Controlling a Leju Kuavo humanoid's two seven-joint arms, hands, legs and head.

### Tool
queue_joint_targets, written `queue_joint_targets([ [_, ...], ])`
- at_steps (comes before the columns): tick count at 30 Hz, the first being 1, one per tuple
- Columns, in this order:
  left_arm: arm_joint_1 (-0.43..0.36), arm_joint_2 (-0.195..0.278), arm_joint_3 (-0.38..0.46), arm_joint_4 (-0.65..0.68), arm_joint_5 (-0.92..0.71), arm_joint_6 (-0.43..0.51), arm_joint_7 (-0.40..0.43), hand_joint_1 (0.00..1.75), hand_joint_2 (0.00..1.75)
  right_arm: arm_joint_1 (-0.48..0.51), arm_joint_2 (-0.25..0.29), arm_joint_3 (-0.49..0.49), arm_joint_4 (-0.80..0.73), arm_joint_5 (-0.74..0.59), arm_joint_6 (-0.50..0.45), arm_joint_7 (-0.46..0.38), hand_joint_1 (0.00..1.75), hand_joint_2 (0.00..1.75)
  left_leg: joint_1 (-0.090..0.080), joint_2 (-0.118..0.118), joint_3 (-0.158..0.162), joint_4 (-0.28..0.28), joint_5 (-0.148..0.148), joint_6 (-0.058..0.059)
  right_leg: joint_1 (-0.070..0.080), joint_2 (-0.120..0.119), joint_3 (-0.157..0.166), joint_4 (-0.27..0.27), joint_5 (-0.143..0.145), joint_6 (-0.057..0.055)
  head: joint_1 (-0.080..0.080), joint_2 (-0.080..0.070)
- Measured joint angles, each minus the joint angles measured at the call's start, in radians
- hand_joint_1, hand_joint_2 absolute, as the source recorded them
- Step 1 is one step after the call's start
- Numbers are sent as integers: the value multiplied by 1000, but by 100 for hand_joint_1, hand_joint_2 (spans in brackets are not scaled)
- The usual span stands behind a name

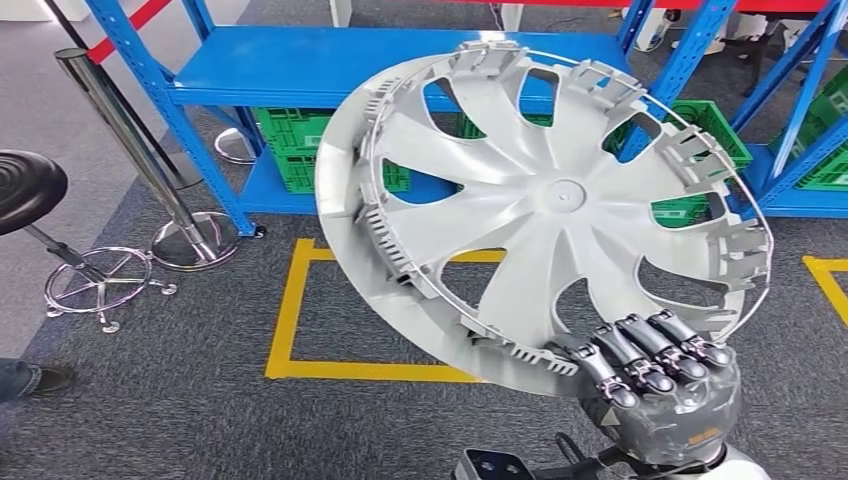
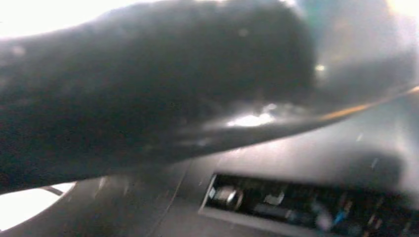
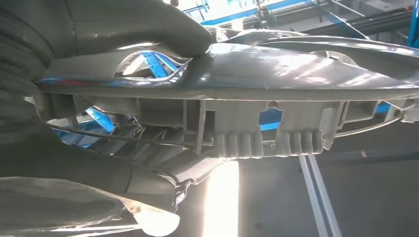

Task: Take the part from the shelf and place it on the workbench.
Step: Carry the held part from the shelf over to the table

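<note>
The right robot hand (image 1: 665, 385) had the hubcap (image 1: 545, 195), and it had it firmly: dark fingers (image 1: 640, 355) curled over the near rim, low at the right of the head view. The hubcap was up in the air, tilted, its ribbed inner side facing the camera, silver spokes fanning out from the hub and a thin wire ring running round the clips at the edge. It was well off the blue shelf (image 1: 400, 60), which stood at the far side behind it. Through the gaps between the spokes you could pick out green crates (image 1: 295, 150) sitting on the low level of that shelf.

From the right wrist, the hubcap (image 3: 276, 74) was seen edge-on, with the thick grey thumb (image 3: 148, 27) pressed down on one face and the darker fingers (image 3: 89, 168) tucked under the other side. A solid pinch across the rim.

The left robot hand: the left wrist view was dark and blurred, and I could not tell whether it was open or closed.

Down on the grey carpet floor (image 1: 200, 420), a yellow tape rectangle (image 1: 285, 310) lay below the hubcap. Off to the left stood a chrome post (image 1: 130, 150) on a round base, and just beside it a black stool (image 1: 30, 190) with a chrome foot ring. A shoe (image 1: 30, 378) poked in at the near left edge.
</note>
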Motion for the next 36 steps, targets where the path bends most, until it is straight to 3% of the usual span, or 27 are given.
queue_joint_targets([
  [2, -5, -4, 2, -1, 5, -3, 5, 0, 0, -4, 1, 0, 0, 0, 0, 1, 175, 175, -4, -2, -13, 6, 22, -5, 8, -1, 124, -170, -38, -11, 1, 0],
  [3, -6, -6, 3, -1, 6, -5, 7, 0, 0, -6, 2, 0, 0, 0, 0, 2, 175, 175, -5, -1, -17, 6, 32, -10, 10, -1, 157, -224, -59, -13, 1, 0],
  [4, -7, -6, 4, -1, 6, -7, 7, 0, 0, -7, 2, 0, 1, 0, 0, 2, 175, 175, -6, -1, -22, 4, 43, -15, 10, -1, 162, -249, -65, -15, 2, 0],
  [5, -8, -6, 5, -1, 5, -10, 8, 0, 0, -9, 2, 0, 1, 0, 0, 3, 175, 175, -5, -2, -27, 3, 49, -21, 9, -2, 153, -251, -60, -19, 3, 0],
  [6, -10, -6, 6, -1, 3, -12, 8, 0, 0, -10, 3, 0, 2, 0, 0, 4, 175, 175, -4, -3, -31, 8, 35, -29, 6, -4, 142, -250, -50, -25, 3, 0],
  [7, -12, -6, 6, -1, -1, -15, 8, 0, 0, -12, 3, 0, 3, 0, 0, 4, 175, 175, -2, -4, -35, 27, 2, -37, 3, -6, 131, -251, -38, -30, 1, 0],
  [9, -15, -6, 6, -1, -9, -19, 8, 0, 0, -13, 5, 0, 6, 0, 0, 4, 175, 175, 6, -4, -43, 126, -111, -54, 1, -9, 105, -250, -14, -35, -6, 0],
  [10, -16, -6, 6, -1, -11, -20, 8, 0, 0, -13, 5, 0, 7, 0, 0, 4, 175, 175, 10, -4, -46, 195, -154, -61, 1, -10, 92, -248, -3, -35, -8, 0],
  [11, -17, -6, 7, -1, -13, -21, 8, 0, 0, -13, 5, 1, 8, 0, 0, 4, 175, 175, 14, -4, -46, 257, -171, -66, 1, -11, 79, -244, 8, -34, -8, 0],
  [12, -17, -6, 7, -1, -13, -23, 8, 0, 0, -13, 5, 1, 9, 0, 0, 4, 175, 175, 17, -4, -39, 293, -162, -69, 1, -11, 65, -238, 17, -32, -9, 0],
  [13, -16, -6, 7, -1, -14, -26, 8, 0, 0, -13, 5, 1, 9, 0, 0, 4, 175, 175, 19, -4, -18, 292, -137, -71, 0, -11, 52, -231, 24, -30, -9, 0],
  [15, -12, -6, 7, -1, -15, -37, 8, 0, 0, -13, 5, 1, 9, 0, -1, 3, 175, 175, 25, -4, 62, 183, -95, -70, 0, -12, 25, -213, 32, -25, -9, 0],
  [17, -7, -6, 7, -1, -19, -39, 8, 0, 0, -13, 6, 1, 9, 0, -1, 2, 175, 175, 24, -5, 135, 56, -100, -62, 2, -12, 6, -199, 39, -16, -10, 0],
  [18, -5, -5, 7, -1, -21, -32, 9, 0, 0, -12, 7, 0, 9, 0, -1, 2, 175, 175, 23, -5, 149, 26, -112, -57, 3, -12, -2, -195, 44, -10, -10, 0],
  [20, 4, 0, 9, -3, -14, 8, 16, 0, 0, -3, 8, -2, 3, 0, -1, 1, 175, 175, 24, -3, 148, 4, -117, -46, 4, -12, -16, -190, 51, 1, -9, 0],
  [22, 24, 17, 16, -10, 4, 71, 27, 0, 0, 17, 8, -4, -9, 0, -1, 8, 175, 175, 29, -1, 143, -11, -112, -30, 5, -8, -42, -157, 24, 10, -4, 0],
  [25, 69, 76, 28, -48, 23, 154, 30, 0, 0, 46, 5, -8, -28, 0, -1, 32, 175, 175, 29, 5, 126, -15, -100, -14, 3, -1, -122, 24, -74, 18, 7, 0],
  [26, 83, 100, 32, -68, 23, 170, 35, 0, 0, 54, 3, -11, -32, 0, -1, 38, 175, 175, 27, 7, 121, -14, -98, -13, 2, 0, -142, 79, -93, 19, 7, 0],
  [27, 94, 123, 34, -90, 18, 179, 47, 0, 0, 61, 2, -16, -36, 0, -1, 42, 175, 175, 26, 8, 117, -12, -95, -13, 2, -1, -146, 101, -94, 19, 8, 0],
  [28, 101, 144, 35, -115, 7, 185, 65, 0, 0, 69, 0, -22, -40, 0, -1, 42, 175, 175, 25, 8, 114, -10, -94, -14, 1, -1, -131, 83, -77, 19, 8, 0],
  [30, 107, 177, 34, -174, -33, 187, 115, 0, 0, 82, 0, -40, -51, 0, -1, 34, 175, 175, 24, 5, 110, -3, -94, -16, 0, -1, -54, -47, -18, 15, 10, 0],
  [32, 109, 202, 32, -234, -69, 189, 159, 0, 0, 92, 0, -57, -63, 0, -1, 22, 175, 175, 19, 3, 102, 8, -94, -22, 1, -1, 9, -158, 10, 9, 13, 0],
  [36, 126, 245, 36, -342, -33, 214, 190, 0, 0, 118, 8, -79, -85, 1, -1, -9, 175, 175, 15, 4, 87, 23, -97, -42, -1, 1, 14, -181, 12, -9, 8, 0],
])
